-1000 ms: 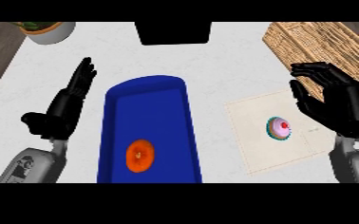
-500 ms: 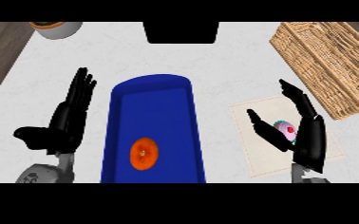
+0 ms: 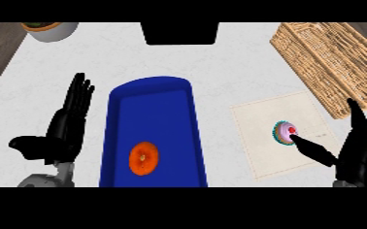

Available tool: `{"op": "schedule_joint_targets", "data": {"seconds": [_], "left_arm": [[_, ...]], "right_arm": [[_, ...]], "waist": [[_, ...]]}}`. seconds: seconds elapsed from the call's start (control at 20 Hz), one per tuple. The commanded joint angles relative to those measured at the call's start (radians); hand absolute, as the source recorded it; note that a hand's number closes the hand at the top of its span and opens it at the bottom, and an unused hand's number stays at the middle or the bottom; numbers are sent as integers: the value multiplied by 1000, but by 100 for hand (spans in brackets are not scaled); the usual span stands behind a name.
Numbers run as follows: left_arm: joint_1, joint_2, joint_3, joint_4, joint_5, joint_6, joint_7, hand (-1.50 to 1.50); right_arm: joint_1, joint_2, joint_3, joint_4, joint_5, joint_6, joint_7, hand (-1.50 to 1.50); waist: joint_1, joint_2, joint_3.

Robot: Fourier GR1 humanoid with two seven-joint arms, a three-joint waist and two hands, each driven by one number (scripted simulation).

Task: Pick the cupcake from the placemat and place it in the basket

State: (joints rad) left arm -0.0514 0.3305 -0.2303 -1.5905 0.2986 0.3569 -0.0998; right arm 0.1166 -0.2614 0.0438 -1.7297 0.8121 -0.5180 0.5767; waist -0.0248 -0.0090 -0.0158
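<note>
The cupcake [image 3: 286, 133] sits on the placemat [image 3: 255, 135], right hand [image 3: 353, 156] spread open beside it, thumb at its edge — I'd straddle the wrapper low before closing, then lift toward the wicker basket [image 3: 323, 63].

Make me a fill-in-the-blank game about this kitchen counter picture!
1. The cupcake sits on a pale ____.
2. The orange lies in a long ____ tray.
3. The right hand is open near the cupcake, and the woven ____ stands farther back.

Missing words: placemat; blue; basket.
</note>
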Motion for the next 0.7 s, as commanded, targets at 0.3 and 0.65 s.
{"op": "schedule_joint_targets", "data": {"seconds": [0.3,0.65], "left_arm": [[0,-11,-13,-21,-8,2,7,0],[14,-1,-21,-79,-8,-5,62,0]], "right_arm": [[-96,-66,113,-336,25,628,562,-150],[-298,-24,98,-426,-35,882,870,-150]], "waist": [[28,1,5],[41,6,12]]}}
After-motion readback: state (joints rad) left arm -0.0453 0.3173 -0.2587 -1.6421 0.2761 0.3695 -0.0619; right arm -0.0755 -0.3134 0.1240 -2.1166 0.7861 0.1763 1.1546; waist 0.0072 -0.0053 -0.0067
